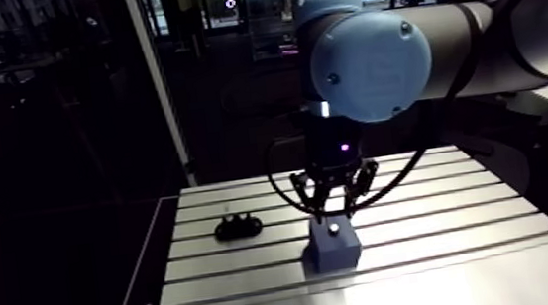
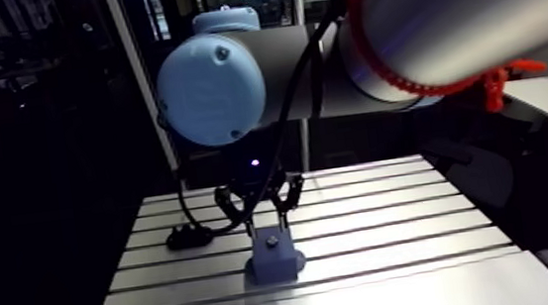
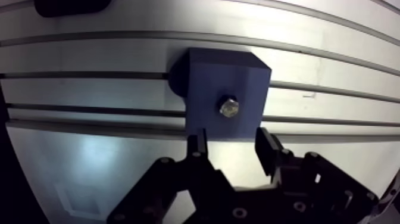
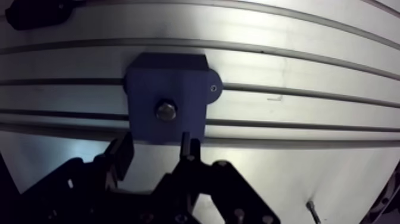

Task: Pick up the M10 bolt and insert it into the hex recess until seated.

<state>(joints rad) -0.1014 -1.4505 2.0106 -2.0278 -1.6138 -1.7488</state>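
Observation:
A dark blue block (image 3: 226, 95) stands on the slotted table (image 1: 448, 233). The M10 bolt (image 3: 228, 108) sits in the block's top face, with its metal hex end showing. In the wrist view my gripper (image 3: 233, 149) is open just short of the block, and nothing is held between its fingers (image 3: 199, 146). In the arm view the gripper (image 1: 334, 200) hangs directly above the block (image 1: 332, 245), with the bolt (image 1: 333, 228) below its tips.
A black fixture (image 1: 237, 227) lies on the table to the left of the block. A small loose metal screw (image 4: 311, 208) lies on the smooth plate beside the gripper. The table's front edge borders that plate.

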